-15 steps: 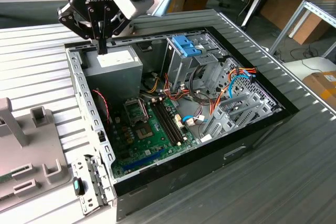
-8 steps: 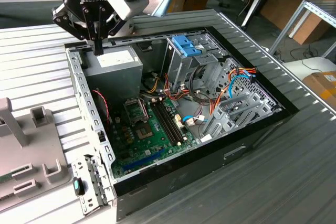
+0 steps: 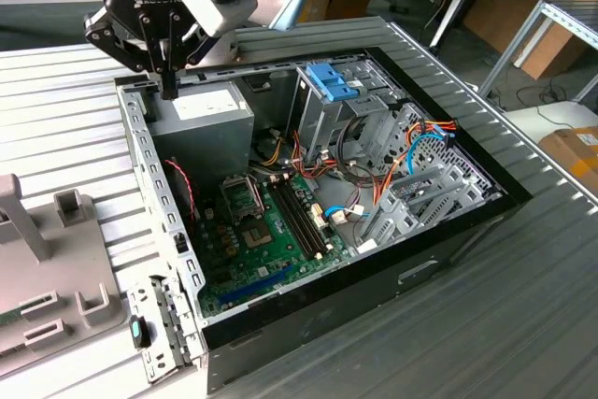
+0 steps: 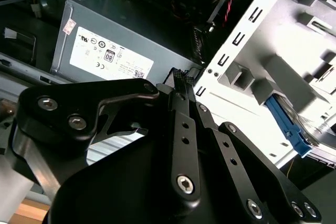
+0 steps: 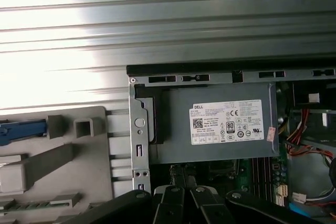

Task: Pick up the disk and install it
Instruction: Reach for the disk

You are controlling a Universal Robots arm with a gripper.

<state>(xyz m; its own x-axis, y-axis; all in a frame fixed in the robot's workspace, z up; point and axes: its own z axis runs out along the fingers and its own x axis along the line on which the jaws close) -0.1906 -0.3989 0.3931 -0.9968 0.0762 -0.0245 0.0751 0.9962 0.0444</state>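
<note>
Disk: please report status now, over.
Pincer shut, empty, above case corner beside power supply. Disk in grey rack outside case, ungripped. No obstacle seen.

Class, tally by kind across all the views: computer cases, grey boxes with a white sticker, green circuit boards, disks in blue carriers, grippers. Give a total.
Computer case: 1
Grey box with white sticker: 1
Green circuit board: 1
Disk in blue carrier: 1
Gripper: 1
Total: 5

Black pincer point(image 4: 181, 80), grey box point(image 5: 173, 129) with white sticker point(image 5: 227, 121), green motherboard point(image 3: 262, 268)
</note>
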